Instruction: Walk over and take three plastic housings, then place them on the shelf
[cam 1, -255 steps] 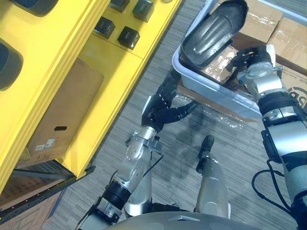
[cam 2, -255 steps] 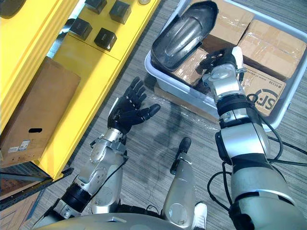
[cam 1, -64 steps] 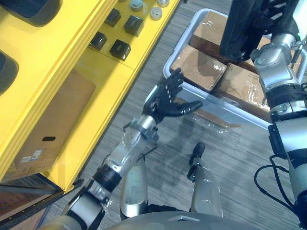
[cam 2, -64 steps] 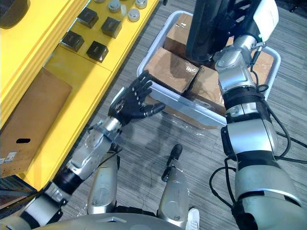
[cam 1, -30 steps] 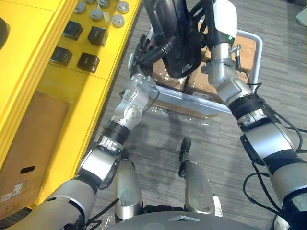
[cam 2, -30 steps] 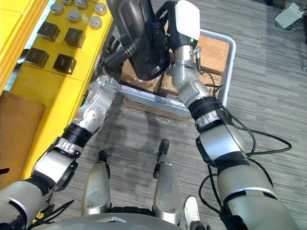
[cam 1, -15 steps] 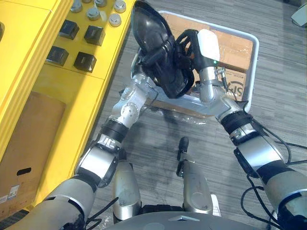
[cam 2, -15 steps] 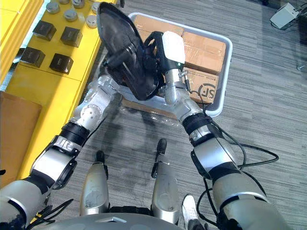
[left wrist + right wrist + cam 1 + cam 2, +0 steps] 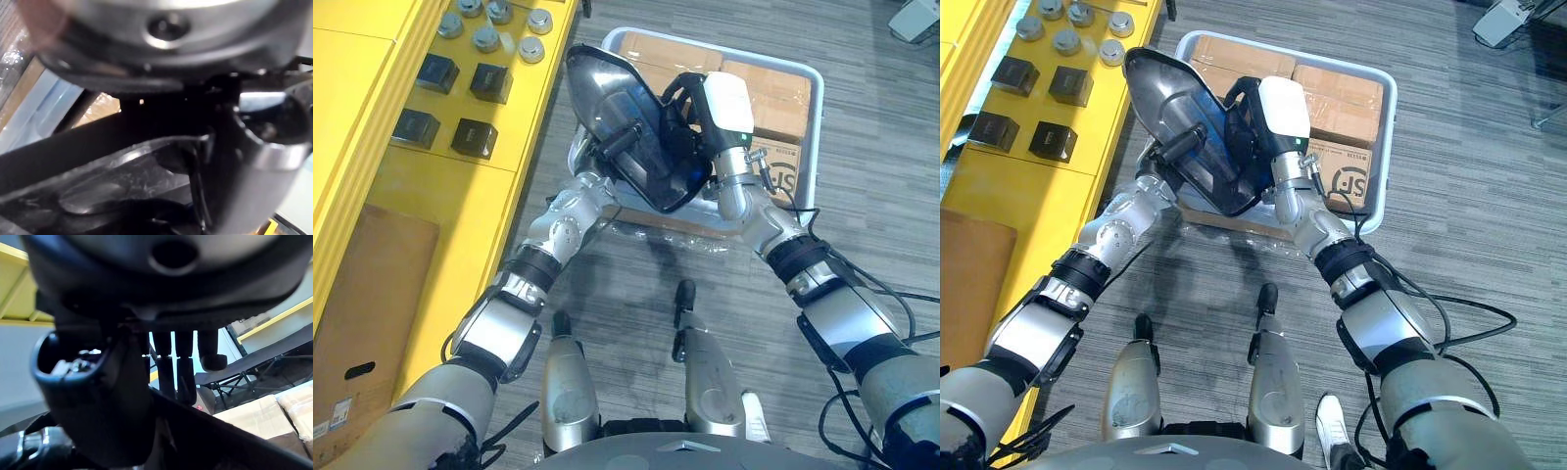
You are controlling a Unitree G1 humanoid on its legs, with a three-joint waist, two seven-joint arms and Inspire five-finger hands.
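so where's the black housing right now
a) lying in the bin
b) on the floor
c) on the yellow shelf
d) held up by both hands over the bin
d: the housing is off the ground, with the left hand and the right hand gripping it from either side above the bin.

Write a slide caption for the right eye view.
The left hand and right hand grip a black plastic housing above a bin of cardboard boxes, beside the yellow shelf.
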